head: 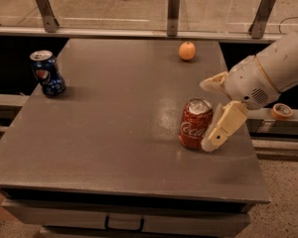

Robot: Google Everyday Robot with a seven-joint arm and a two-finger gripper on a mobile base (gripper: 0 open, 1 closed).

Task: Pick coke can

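The red coke can point(193, 125) with white script and a silver top stands upright on the grey table point(114, 133), right of the middle. My gripper point(207, 115) comes in from the right and is open at the can's right side. One cream finger point(222, 127) lies right against the can's near right side. The other finger point(212, 82) is above and behind the can's top. I cannot tell whether either finger touches the can.
A blue can point(46, 73) stands at the table's left edge. An orange point(187, 50) lies at the back, right of centre. A roll of tape point(281, 111) sits on a ledge beyond the right edge. A rail with metal posts point(173, 13) runs behind the table.
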